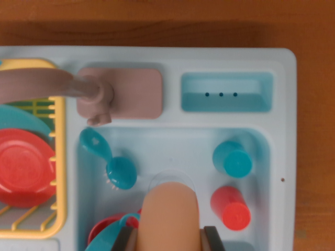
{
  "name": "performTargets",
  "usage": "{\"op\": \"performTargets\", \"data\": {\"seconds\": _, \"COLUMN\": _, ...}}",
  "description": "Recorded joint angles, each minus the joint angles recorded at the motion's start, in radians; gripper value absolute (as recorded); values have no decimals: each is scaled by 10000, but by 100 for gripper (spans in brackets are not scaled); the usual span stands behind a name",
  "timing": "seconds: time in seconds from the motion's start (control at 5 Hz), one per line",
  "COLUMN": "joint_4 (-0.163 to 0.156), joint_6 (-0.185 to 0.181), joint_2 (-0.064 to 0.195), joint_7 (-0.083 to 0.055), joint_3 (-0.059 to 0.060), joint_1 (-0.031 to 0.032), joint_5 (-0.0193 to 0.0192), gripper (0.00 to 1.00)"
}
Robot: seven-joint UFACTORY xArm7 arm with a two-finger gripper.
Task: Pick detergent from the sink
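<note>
Over the sink (277,157), claw (170,241) gripping peach detergent bottle (171,214)

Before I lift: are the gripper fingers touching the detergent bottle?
Touching. In the wrist view, both dark fingers sit flush against the sides of the peach detergent bottle, with no gap visible.

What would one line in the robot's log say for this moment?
phase: grasp | gripper: shut on detergent bottle | location: over sink | nearby: teal brush, teal cup, red cup
</note>
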Motion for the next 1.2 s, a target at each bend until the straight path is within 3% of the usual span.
{"op": "performTargets", "data": {"seconds": 0.2, "joint_4": 0, "joint_6": 0, "joint_2": 0, "joint_7": 0, "joint_3": 0, "joint_1": 0, "joint_5": 0, "gripper": 100}}
{"op": "performTargets", "data": {"seconds": 0.4, "joint_4": 235, "joint_6": 323, "joint_2": -89, "joint_7": 11, "joint_3": -1, "joint_1": 2, "joint_5": -12, "gripper": 100}}
{"op": "performTargets", "data": {"seconds": 0.6, "joint_4": 235, "joint_6": 323, "joint_2": -89, "joint_7": 11, "joint_3": -1, "joint_1": 2, "joint_5": -12, "gripper": 100}}
{"op": "performTargets", "data": {"seconds": 1.2, "joint_4": 579, "joint_6": 797, "joint_2": -219, "joint_7": 27, "joint_3": -4, "joint_1": 4, "joint_5": -29, "gripper": 100}}
